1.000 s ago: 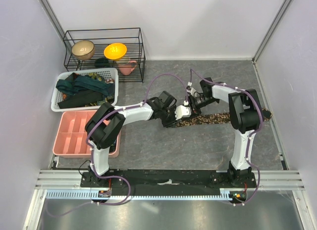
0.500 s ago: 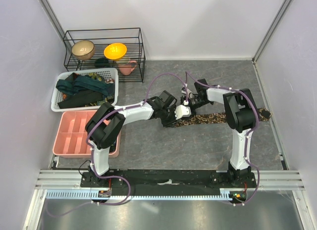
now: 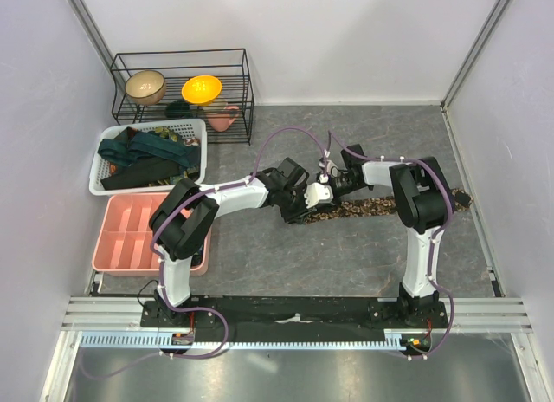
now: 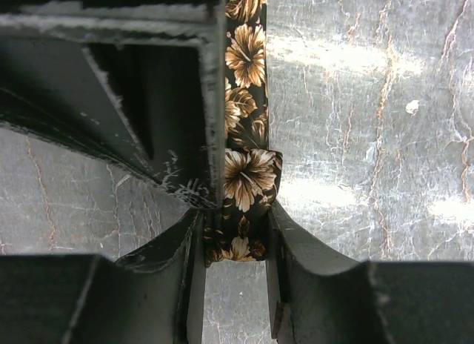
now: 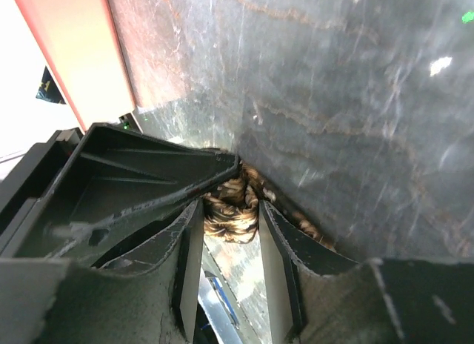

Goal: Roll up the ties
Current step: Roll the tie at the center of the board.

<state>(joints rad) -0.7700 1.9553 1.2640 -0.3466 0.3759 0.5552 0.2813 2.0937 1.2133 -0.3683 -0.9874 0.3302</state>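
Observation:
A brown-and-tan flowered tie (image 3: 381, 207) lies flat across the grey table, running right from the two grippers. Its left end is turned over into a small roll (image 4: 250, 182). My left gripper (image 3: 305, 211) is shut on that end, and the cloth fills the gap between its fingers (image 4: 235, 244). My right gripper (image 3: 323, 194) comes in from the other side and is part open around the same roll (image 5: 231, 209), its jaws not yet shut. In the left wrist view the right gripper's dark body (image 4: 133, 92) covers the tie's left edge. Other dark ties (image 3: 143, 155) lie in a heap.
The dark ties fill a white mesh basket (image 3: 197, 164) at the left. A pink compartment tray (image 3: 130, 233) sits in front of it. A black wire rack (image 3: 182, 90) with bowls and a pink cup stands at the back left. Grey walls close in both sides.
My right arm has swung left and its wrist has closed in on the left gripper at the rolled end. The left arm and the flat part of the tie have stayed put.

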